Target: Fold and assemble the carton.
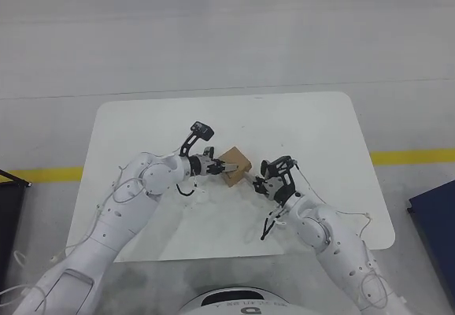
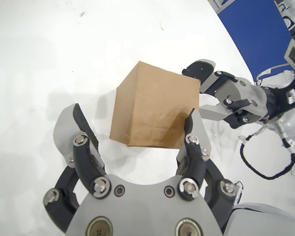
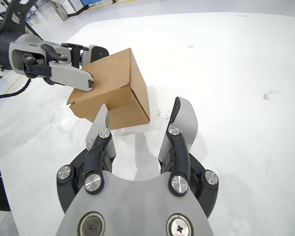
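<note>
- Carton (image 1: 234, 165): brown cardboard, folded into box shape; sits near the middle of the white table (image 1: 306, 134), between the two grippers.
- Left gripper (image 2: 134, 114): claw spread wide, one fingertip (image 2: 189, 121) over the middle of the carton's face.
- Right gripper (image 3: 141, 105): claw spread, pinching nothing; just beside the carton's opposite side.

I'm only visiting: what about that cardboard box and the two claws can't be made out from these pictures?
- Underside of the carton: every view, turned toward the table.
- Left wrist view: whether the right claw touches the carton; the carton's edge covers that spot.
- Right wrist view: part of the carton's face, covered by the left claw's finger.
- Top view: the flaps, too small.
</note>
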You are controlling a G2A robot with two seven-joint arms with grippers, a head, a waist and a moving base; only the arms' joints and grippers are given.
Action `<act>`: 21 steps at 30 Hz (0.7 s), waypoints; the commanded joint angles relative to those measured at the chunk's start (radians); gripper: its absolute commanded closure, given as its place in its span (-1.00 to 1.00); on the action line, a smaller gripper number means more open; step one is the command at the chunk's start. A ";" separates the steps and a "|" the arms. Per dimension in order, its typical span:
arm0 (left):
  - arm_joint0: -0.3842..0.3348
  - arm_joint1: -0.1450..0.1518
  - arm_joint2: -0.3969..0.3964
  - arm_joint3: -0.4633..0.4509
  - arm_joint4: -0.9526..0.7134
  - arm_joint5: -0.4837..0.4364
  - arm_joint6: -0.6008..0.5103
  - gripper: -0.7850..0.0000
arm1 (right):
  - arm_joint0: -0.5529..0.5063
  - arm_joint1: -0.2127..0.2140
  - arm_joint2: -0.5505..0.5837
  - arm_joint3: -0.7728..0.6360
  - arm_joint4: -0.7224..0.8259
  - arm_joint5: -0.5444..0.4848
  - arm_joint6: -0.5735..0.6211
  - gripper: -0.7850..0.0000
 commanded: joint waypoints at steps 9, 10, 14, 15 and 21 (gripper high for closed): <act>0.009 -0.003 0.004 0.005 -0.051 0.001 -0.002 -1.00 | 0.008 0.000 0.014 0.014 0.005 0.018 -0.007 -0.13; 0.011 -0.003 0.004 0.006 -0.063 0.000 -0.003 -1.00 | 0.007 0.000 0.016 0.013 0.007 0.019 -0.008 -0.11; 0.020 -0.009 0.006 0.001 -0.159 -0.009 -0.007 -1.00 | 0.006 -0.001 0.017 0.011 0.008 0.018 -0.012 -0.08; 0.020 -0.010 0.003 -0.001 -0.179 -0.009 -0.005 -1.00 | 0.006 -0.001 0.016 0.010 0.011 0.017 -0.013 -0.09; 0.040 0.001 -0.042 -0.025 -0.183 0.012 0.029 -1.00 | -0.001 -0.001 0.028 -0.005 0.024 0.012 -0.029 -0.14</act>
